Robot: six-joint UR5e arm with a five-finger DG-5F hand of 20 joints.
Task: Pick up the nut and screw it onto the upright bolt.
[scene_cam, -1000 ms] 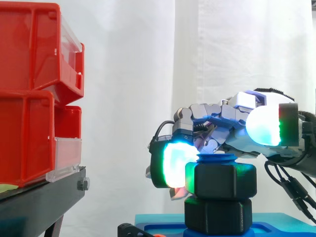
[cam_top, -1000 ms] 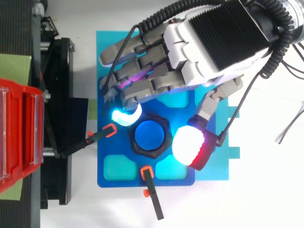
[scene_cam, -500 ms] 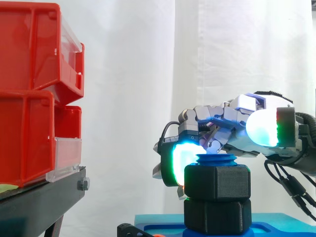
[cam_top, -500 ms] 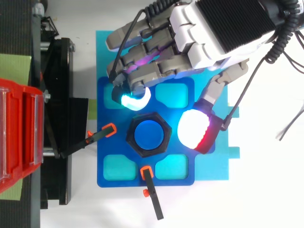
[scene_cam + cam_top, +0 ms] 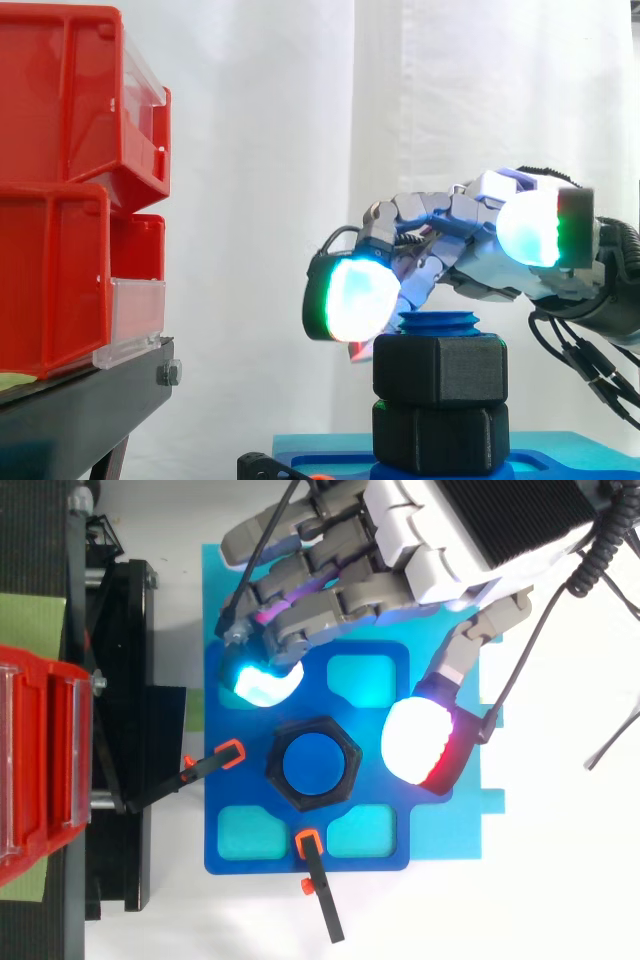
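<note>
A black hexagonal nut [image 5: 440, 368] sits threaded on the upright blue bolt [image 5: 312, 765], above a second black hex piece [image 5: 438, 436] at the bolt's foot. The bolt's blue tip [image 5: 438, 323] pokes out of the nut. My hand [image 5: 440, 550] hovers just above and behind the nut, open and holding nothing. One glowing fingertip [image 5: 355, 298] hangs left of the bolt's tip, clear of the nut. The thumb's pad [image 5: 420, 740] lies to the right of the nut, apart from it.
The bolt stands on a blue plate [image 5: 215, 780] with teal recesses, held by orange-tipped clamps [image 5: 230, 752]. Stacked red bins [image 5: 60, 190] on a black stand [image 5: 80, 400] fill the left. A white curtain hangs behind.
The fingertip and thumb have come off the nut's sides and the hand has risen and drawn back from the bolt. The nut stays on the bolt.
</note>
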